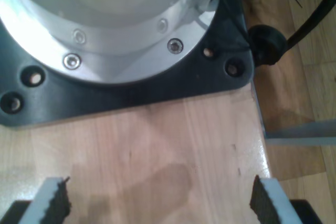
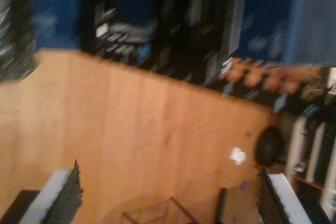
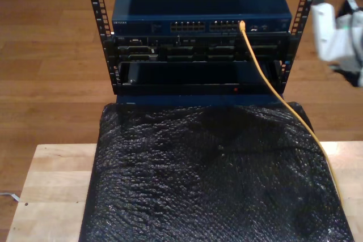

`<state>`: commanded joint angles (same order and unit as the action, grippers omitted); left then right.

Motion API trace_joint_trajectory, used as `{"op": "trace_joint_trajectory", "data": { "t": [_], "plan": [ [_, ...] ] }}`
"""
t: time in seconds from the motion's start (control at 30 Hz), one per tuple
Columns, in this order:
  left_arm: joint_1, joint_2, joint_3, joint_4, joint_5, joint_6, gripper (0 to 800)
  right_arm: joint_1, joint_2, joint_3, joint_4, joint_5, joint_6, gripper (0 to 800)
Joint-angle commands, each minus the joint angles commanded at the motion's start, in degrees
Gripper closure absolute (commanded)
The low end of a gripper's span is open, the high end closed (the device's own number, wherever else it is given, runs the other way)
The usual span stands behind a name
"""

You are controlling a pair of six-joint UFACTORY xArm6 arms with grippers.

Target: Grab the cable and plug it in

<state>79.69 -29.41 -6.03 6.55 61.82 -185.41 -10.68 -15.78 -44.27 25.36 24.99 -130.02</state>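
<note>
Two tools, and both were spread wide with nothing in them. My first tool (image 1: pixel 160 200) hung low over the pale bench (image 1: pixel 173 145), its pads (image 1: pixel 56 199) well apart, looking at the black base plate (image 1: pixel 131 90) and silver foot of an arm (image 1: pixel 105 19). That read as a parked pose, tucked in and clear of the work.

My second tool (image 2: pixel 168 200) was also released, jaws parted. Its picture was smeared, but a wooden floor (image 2: pixel 136 114) and dark equipment beyond it could be made out. Nothing sat between the fingers. A faint clear shape sat near the jaws; I could not tell what it was.

Now the cable (image 3: pixel 269 75). In the exterior view it ran orange-yellow up across the black bubbled sheet (image 3: pixel 210 179) from the exterior view's lower right, and its tip (image 3: pixel 243 25) met a port on the front of the blue switch (image 3: pixel 198 1), atop the rack (image 3: pixel 102 26). It looked seated, though the plug was too small to judge the latch. The sheet draped over the bench (image 3: pixel 51 185) probably gave the cable a soft bed and kept it from sliding.

One white arm (image 3: pixel 337 38) was blurred at the exterior view's right, well apart from the port; which arm it was, I could not say. By my reckoning the plugging was done, and open jaws fitted that.
</note>
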Motion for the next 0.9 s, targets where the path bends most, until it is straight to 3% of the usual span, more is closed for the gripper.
{"op": "trace_joint_trajectory", "data": {
  "t": [0.37, 0.5, 0.67, 0.9],
  "plan": [
    [0.0, 0.0, 0.0, 0.0, 0.0, 0.0, 0, -23.5, -8.5, 2.5, -1.7, 28.5, -2.0, 3],
    [0.0, 0.0, 0.0, 0.0, 0.0, 0.0, 0, -30.8, -13.4, 6.2, -6.3, 36.0, -8.2, 3],
    [0.0, 0.0, 0.0, 0.0, 0.0, 0.0, 0, -40.6, -19.5, 11.7, -8.3, 39.6, -15.8, 3],
    [0.0, 0.0, 0.0, 0.0, 0.0, 0.0, 0, -52.9, -21.7, 14.4, -10.1, 46.2, -27.6, 3]
  ]
}}
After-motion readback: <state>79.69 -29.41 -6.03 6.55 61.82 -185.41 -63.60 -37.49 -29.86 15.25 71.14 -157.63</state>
